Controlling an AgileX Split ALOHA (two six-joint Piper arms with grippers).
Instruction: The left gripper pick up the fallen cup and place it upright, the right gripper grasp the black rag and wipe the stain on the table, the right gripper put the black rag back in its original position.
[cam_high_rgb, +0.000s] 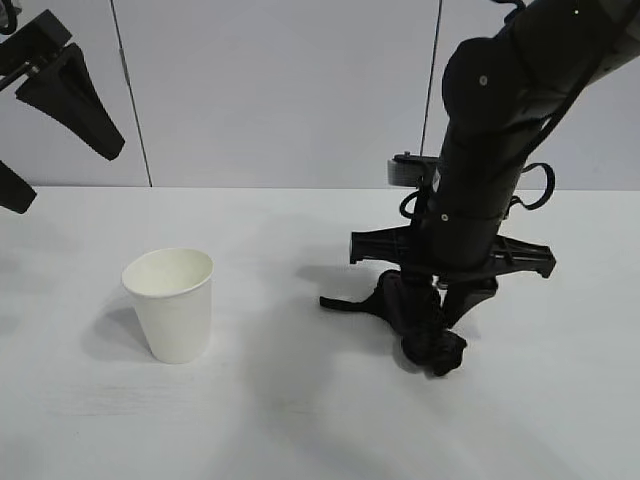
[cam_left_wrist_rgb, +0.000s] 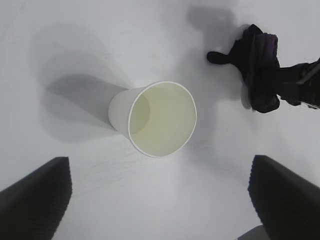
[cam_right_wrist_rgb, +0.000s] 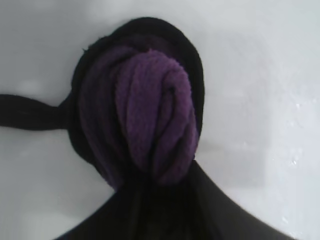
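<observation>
The white paper cup (cam_high_rgb: 170, 300) stands upright on the left part of the white table (cam_high_rgb: 300, 420); it also shows from above in the left wrist view (cam_left_wrist_rgb: 155, 117), and it is empty. My left gripper (cam_high_rgb: 70, 178) is open and empty, raised above and behind the cup at the far left (cam_left_wrist_rgb: 159, 167). My right gripper (cam_high_rgb: 432, 318) points down and is opening on the black rag (cam_high_rgb: 395, 300), which is pressed on the table to the right of the cup. The rag's purple folds (cam_right_wrist_rgb: 150, 110) bulge out in front of the gripper (cam_right_wrist_rgb: 165, 200). The stain is not visible in any view.
The rag's thin black strap tail (cam_high_rgb: 340, 302) lies on the table toward the cup. A pale panelled wall (cam_high_rgb: 280, 90) stands behind the table's far edge. The right arm's body (cam_high_rgb: 490, 150) rises over the table's right half.
</observation>
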